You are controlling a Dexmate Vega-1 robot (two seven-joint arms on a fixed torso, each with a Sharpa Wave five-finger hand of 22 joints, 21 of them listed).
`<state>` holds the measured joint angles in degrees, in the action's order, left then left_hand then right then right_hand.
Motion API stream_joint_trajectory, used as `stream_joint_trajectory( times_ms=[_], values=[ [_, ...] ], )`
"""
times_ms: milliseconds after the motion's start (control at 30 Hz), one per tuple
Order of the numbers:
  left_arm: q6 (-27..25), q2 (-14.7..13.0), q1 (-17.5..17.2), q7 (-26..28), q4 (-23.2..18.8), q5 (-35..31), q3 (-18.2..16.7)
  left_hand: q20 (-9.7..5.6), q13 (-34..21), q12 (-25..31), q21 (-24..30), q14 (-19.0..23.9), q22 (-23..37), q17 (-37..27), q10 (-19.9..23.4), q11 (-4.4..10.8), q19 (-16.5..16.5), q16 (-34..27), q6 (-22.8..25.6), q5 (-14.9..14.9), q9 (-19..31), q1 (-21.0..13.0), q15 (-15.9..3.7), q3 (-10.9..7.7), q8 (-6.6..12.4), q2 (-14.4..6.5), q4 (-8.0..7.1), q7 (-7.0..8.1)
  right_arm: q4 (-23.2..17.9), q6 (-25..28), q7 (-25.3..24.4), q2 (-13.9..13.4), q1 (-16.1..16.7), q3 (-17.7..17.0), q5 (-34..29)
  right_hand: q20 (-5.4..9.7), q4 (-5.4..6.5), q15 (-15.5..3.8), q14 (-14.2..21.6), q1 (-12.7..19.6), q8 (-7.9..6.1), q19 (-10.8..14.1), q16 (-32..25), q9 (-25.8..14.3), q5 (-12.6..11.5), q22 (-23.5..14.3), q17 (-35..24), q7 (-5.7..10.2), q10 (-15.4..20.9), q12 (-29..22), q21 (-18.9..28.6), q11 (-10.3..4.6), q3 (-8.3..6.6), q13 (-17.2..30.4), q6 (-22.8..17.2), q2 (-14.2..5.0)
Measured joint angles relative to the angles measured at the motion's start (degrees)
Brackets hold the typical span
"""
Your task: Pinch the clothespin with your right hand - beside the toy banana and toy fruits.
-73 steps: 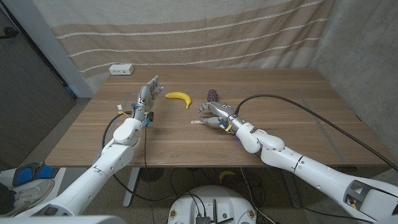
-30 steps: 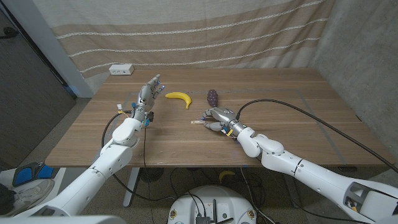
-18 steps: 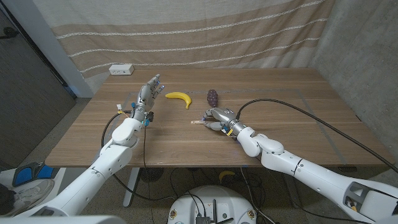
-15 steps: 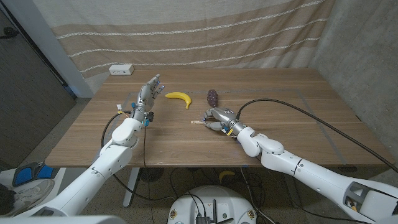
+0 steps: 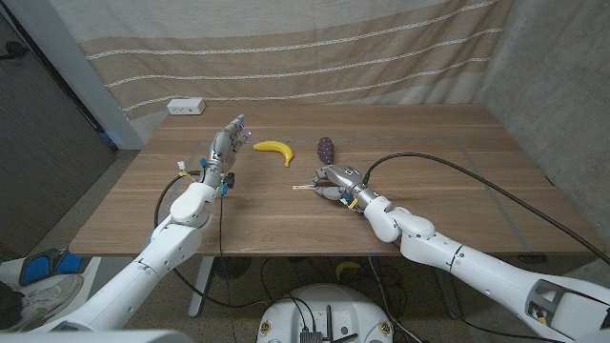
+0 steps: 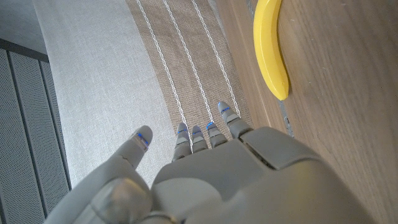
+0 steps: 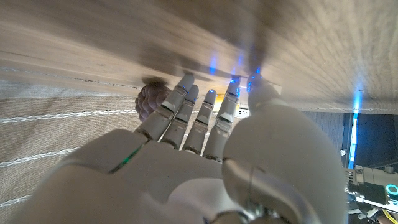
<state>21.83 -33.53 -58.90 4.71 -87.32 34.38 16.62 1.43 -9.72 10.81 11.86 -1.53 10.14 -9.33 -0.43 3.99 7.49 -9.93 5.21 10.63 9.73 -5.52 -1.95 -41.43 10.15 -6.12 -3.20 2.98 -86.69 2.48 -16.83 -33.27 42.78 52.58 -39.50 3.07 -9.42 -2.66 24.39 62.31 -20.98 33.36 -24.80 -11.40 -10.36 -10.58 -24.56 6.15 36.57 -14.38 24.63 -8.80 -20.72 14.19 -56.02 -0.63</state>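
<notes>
Clothespin (image 5: 303, 187) lies at frame centre on the table (image 5: 267, 219), below the toy banana (image 5: 274, 149). Right hand (image 5: 335, 181) is down at its right end, fingers curled; whether they grip is unclear. Next, probably: close thumb and finger on it.

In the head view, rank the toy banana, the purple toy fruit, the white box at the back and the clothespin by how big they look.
1. Toy banana.
2. White box, though it sits farther back.
3. Purple toy fruit.
4. Clothespin, partly hidden by the right hand.
</notes>
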Motion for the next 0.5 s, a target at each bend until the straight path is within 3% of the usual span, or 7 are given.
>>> stream_joint_trajectory(
  times_ms=[500],
  values=[
    [-0.1, -0.5, -2.1, 1.2, -1.9, -0.1, -0.7, 0.00, 0.0, 0.0, 0.0, 0.0, 0.0, 0.0, -0.2, -0.21, 0.0, 0.0, 0.0, 0.0, 0.0, 0.0, 0.00, 0.16, 0.00, 0.0, 1.11, -0.03, 1.4, -0.7, -1.9, 0.1, -0.1, 0.7, -0.5, 0.00, 0.01, -0.10, 1.3, 0.9, -0.60, 0.0, -0.5, 0.0, 0.0, 0.0, 0.0, -0.30, 1.9, -0.5, 0.4, -0.39, 0.00, 0.1, -0.3, -0.90]
  ],
)
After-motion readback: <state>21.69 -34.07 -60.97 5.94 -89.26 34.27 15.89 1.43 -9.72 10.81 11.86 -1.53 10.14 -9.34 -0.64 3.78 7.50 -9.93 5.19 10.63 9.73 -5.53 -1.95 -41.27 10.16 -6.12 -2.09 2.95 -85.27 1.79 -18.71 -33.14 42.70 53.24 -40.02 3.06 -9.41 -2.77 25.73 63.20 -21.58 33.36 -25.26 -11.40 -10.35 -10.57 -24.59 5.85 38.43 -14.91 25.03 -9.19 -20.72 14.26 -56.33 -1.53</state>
